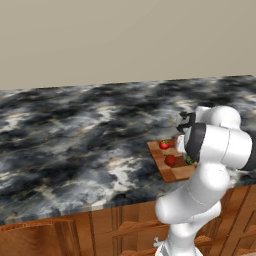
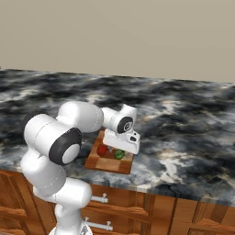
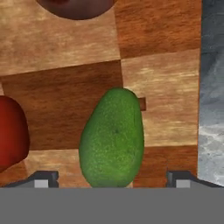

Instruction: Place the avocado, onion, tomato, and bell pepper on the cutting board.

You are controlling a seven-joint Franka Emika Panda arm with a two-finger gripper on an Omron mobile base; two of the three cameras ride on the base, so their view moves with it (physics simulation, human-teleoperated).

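Observation:
The dark green avocado (image 3: 113, 138) lies on the checkered wooden cutting board (image 3: 162, 87), near its right edge. My gripper (image 3: 113, 177) hangs just above it, open, with the fingertips (image 3: 43, 177) standing clear of its sides. To its left lies the deep red bell pepper (image 3: 11, 131). A brownish round thing, the onion (image 3: 76, 6) by its colour, shows at the top edge. In the left base view the tomato (image 1: 164, 144) with its green top, the bell pepper (image 1: 170, 160) and the avocado (image 1: 189, 160) rest on the cutting board (image 1: 167, 172). My arm hides the board's right part.
The board (image 2: 108, 164) lies near the front edge of a dark marbled counter (image 2: 183, 119), which stretches wide to both sides and back to a plain beige wall. Wooden drawers with handles (image 2: 98, 199) run below the counter's edge.

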